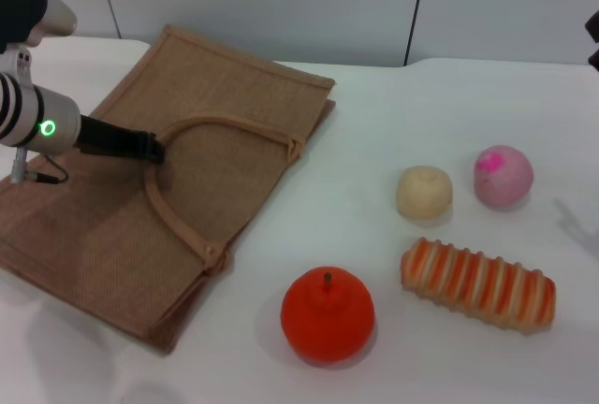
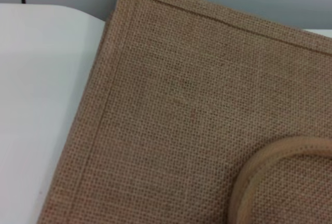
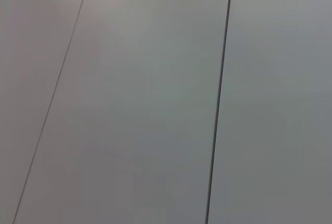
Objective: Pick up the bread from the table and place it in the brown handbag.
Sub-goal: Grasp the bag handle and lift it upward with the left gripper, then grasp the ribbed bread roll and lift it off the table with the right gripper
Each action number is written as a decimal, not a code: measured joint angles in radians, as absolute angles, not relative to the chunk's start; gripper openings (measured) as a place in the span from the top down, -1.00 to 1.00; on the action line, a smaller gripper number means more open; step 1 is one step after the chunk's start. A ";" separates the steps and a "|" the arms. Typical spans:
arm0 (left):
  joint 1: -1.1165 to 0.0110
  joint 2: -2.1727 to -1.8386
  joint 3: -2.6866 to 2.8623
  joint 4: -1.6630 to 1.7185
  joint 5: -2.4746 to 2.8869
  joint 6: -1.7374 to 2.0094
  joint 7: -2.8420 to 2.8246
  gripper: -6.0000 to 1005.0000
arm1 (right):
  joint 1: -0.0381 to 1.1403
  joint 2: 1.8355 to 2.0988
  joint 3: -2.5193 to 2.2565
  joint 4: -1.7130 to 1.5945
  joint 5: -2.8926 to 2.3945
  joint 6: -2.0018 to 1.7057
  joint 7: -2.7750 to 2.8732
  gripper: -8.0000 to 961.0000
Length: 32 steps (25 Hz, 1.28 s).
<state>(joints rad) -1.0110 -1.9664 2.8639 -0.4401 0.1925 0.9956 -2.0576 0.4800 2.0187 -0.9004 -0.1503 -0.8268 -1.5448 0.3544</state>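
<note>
The bread point(image 1: 478, 284), a ribbed loaf with orange and cream stripes, lies on the white table point(image 1: 393, 114) at the front right. The brown handbag point(image 1: 112, 226) lies flat at the left, with its looped handles point(image 1: 229, 124) on top. Its jute weave and one handle point(image 2: 259, 167) fill the left wrist view. My left gripper point(image 1: 152, 148) reaches in from the left and its tip is at the near end of the upper handle loop, low over the bag. My right gripper is out of view; its wrist view shows only wall panels.
An orange fruit point(image 1: 328, 315) sits at the front, left of the bread. A small beige bun point(image 1: 424, 192) and a pink round bun point(image 1: 503, 176) sit behind the bread. A dark part of the right arm point(image 1: 592, 28) shows at the right edge.
</note>
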 joint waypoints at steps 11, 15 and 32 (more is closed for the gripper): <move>-1.011 -1.970 2.862 -0.441 0.183 0.975 -2.057 0.72 | 0.477 2.019 -0.900 -0.150 -0.827 -1.545 0.354 -0.77; -1.010 -1.977 2.862 -0.448 0.162 0.966 -2.049 0.73 | 0.475 2.019 -0.900 -0.150 -0.827 -1.545 0.354 -0.77; -0.852 -1.989 2.862 -0.533 -0.489 1.258 -1.673 0.74 | 0.478 1.988 -0.903 -0.191 -0.970 -1.535 0.552 -0.77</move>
